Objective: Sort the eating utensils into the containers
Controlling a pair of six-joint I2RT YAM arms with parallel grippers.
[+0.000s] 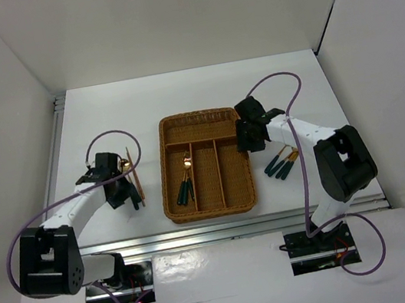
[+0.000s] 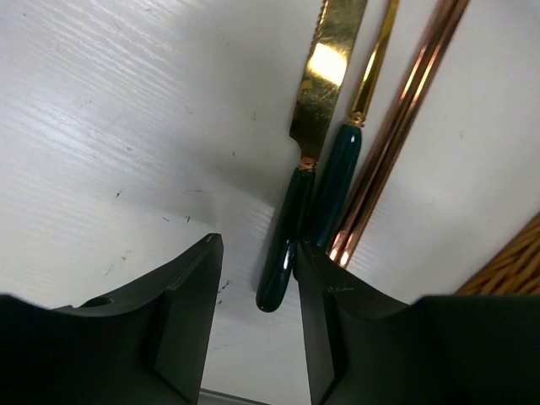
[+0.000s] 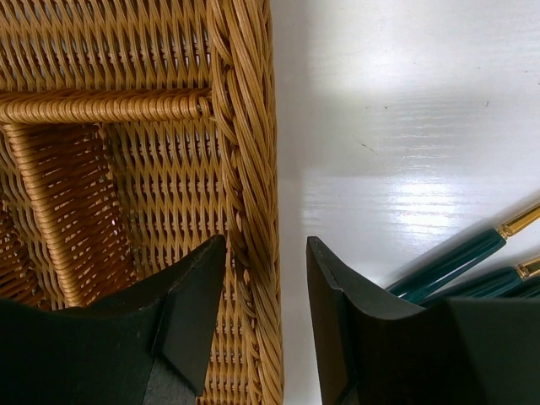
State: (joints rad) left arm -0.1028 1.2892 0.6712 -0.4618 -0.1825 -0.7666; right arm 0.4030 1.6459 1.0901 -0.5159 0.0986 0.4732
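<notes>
When viewed from overhead, showed the wicker tray (image 1: 213, 212) on the counter (image 1: 104, 121), three green-handled pieces (image 1: 186, 185) in its left long slot, left end effector (image 1: 124, 192) beside the chopsticks (image 1: 138, 179), right end effector (image 1: 250, 139) at the tray's right rim. Via left wrist, revealed detail lost above: a gold-bladed knife (image 2: 325, 76) and a second green handle (image 2: 337, 177) beside the chopsticks, knife handle tip between half-parted, empty fingers. Via right wrist, caught jaws partly open over the rim, gripping nothing, more green handles (image 3: 451, 266) just right.

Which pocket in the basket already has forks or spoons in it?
The leftmost long slot of the wicker tray: green-handled utensils lie in it. The other slots show only bare wicker.
</notes>
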